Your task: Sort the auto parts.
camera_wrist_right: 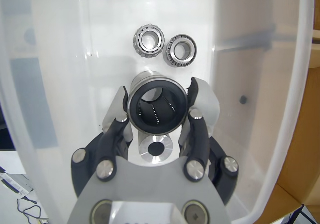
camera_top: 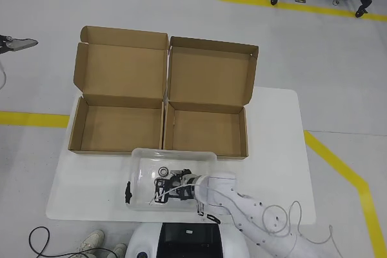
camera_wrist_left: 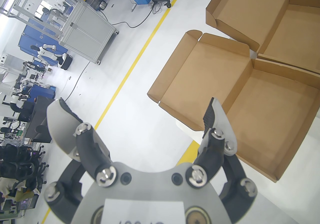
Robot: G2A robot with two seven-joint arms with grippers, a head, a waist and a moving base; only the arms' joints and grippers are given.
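A clear plastic bin (camera_top: 174,153) stands at the table's front with metal auto parts in it. My right gripper (camera_wrist_right: 157,92) is down inside the bin (camera_wrist_right: 282,85), closing on a steel linear bearing (camera_wrist_right: 157,107) with a black end ring; a finger is on each side. In the top view the right gripper (camera_top: 171,185) is at the bin's middle. Two tapered roller bearings (camera_wrist_right: 149,40) (camera_wrist_right: 181,50) lie just beyond it, and a small aluminium sleeve (camera_wrist_right: 156,147) lies under the wrist. My left gripper (camera_wrist_left: 137,107) hangs open and empty over the floor, off the table's left (camera_top: 16,44).
Two open, empty cardboard boxes (camera_top: 116,129) (camera_top: 206,132) stand side by side behind the bin, lids folded back; the left wrist view shows them as a nearer box (camera_wrist_left: 262,115) and a farther box (camera_wrist_left: 287,35). A small black part (camera_top: 128,191) sits by the bin's left wall.
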